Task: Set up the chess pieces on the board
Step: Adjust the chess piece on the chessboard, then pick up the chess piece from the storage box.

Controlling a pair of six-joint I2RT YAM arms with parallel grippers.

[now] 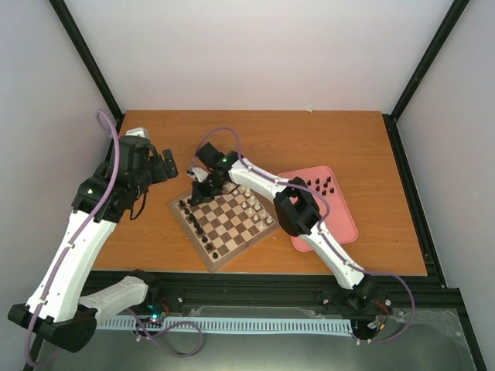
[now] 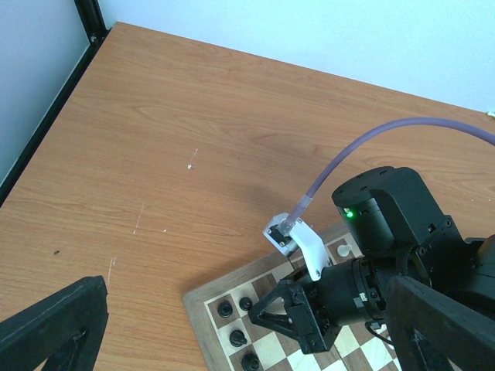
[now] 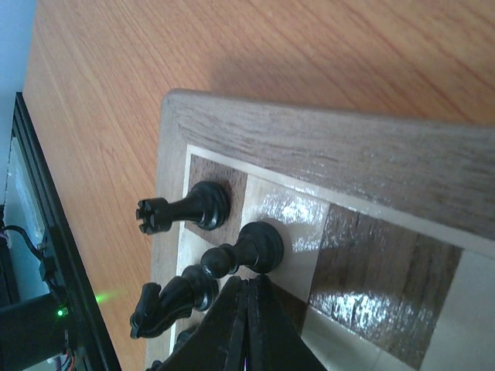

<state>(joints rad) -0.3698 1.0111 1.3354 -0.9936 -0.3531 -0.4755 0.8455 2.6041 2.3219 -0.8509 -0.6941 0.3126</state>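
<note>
over the board's far left corner, seen from above, my right gripper [image 1: 203, 185] hangs with its arm stretched across the board [image 1: 240, 226]; my left gripper [image 1: 165, 165] hovers to its left, off the board and apart from it; black chess pieces [image 1: 195, 224] line the board edge on the near side of the right gripper, white pieces [image 1: 255, 202] the opposite edge; the remaining black pieces [image 1: 321, 184] sit on the pink tray [image 1: 344, 220], well off to the right gripper's right, past its own elbow; they are too small to tell whether they stand or lie; my right arm is plainly the nearer to them.

from the left wrist, my left fingers [image 2: 54, 328] stand wide with nothing between them; ahead of them lies the board corner with the right gripper over it; bare table [image 2: 193, 116] opens beyond and to the left.

from the right wrist, my fingers [image 3: 228, 332] are pressed together and, as far as i can see, hold nothing; the rook [image 3: 182, 209] stands on the corner square ahead of the tips, a round-headed piece [image 3: 244, 251] has its base just beside them, whether touching i cannot tell, and the knight [image 3: 166, 300] is close on the left; all three stand on their bases, long axes rising off the board; i judge sideways room is scant, so a straight lift should come first, then a swing right to the tray.
</note>
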